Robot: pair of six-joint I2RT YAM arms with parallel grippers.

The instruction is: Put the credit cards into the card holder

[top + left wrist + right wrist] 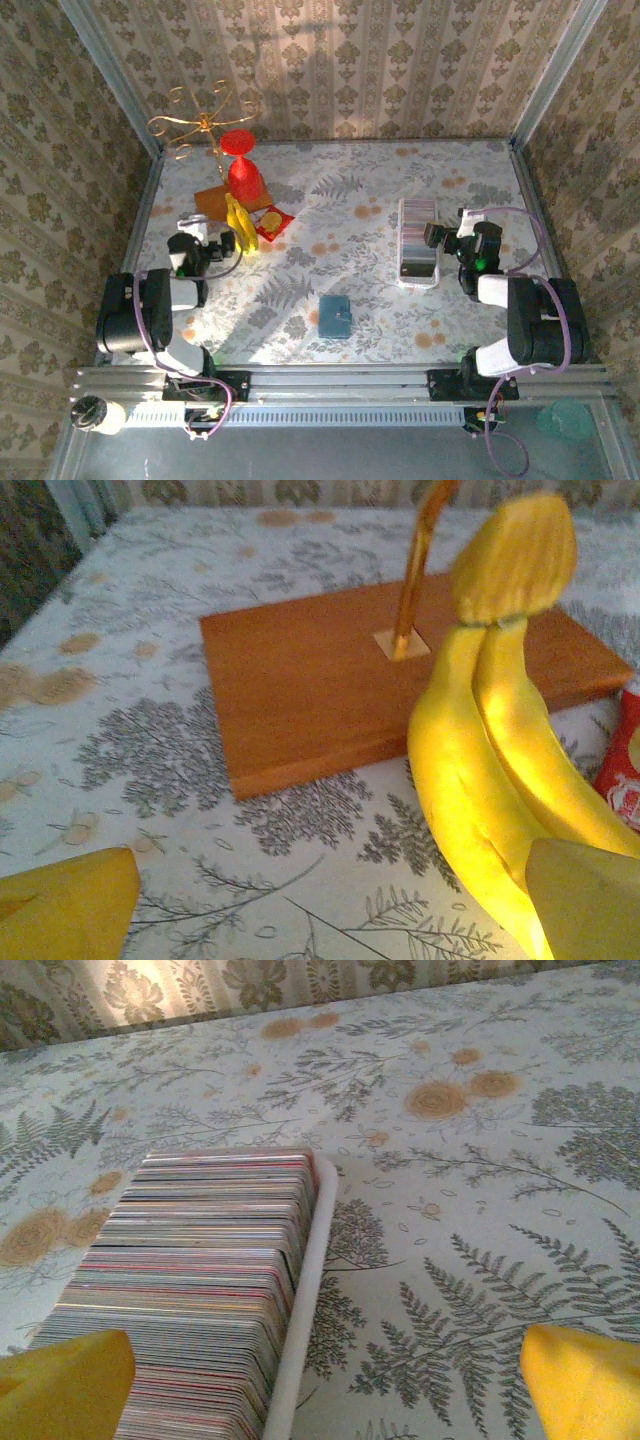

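The card holder [335, 316], a small dark-teal square pouch, lies flat near the table's front middle, apart from both arms. The credit cards [418, 232] [200, 1290] stand on edge, packed in a white tray [405, 280] [305, 1300] at the right. My right gripper [440, 238] [320, 1400] is open at the tray's right side; its left yellow finger [62, 1385] sits over the cards and its right finger over bare table. My left gripper [222, 244] [330, 920] is open beside a banana [238, 222] [490, 780], holding nothing.
A wooden board [222, 200] [330, 680] carries a gold wire stand [205, 125] at the back left. A red upturned goblet [241, 168] and a red packet [273, 222] lie near it. Patterned walls close off three sides.
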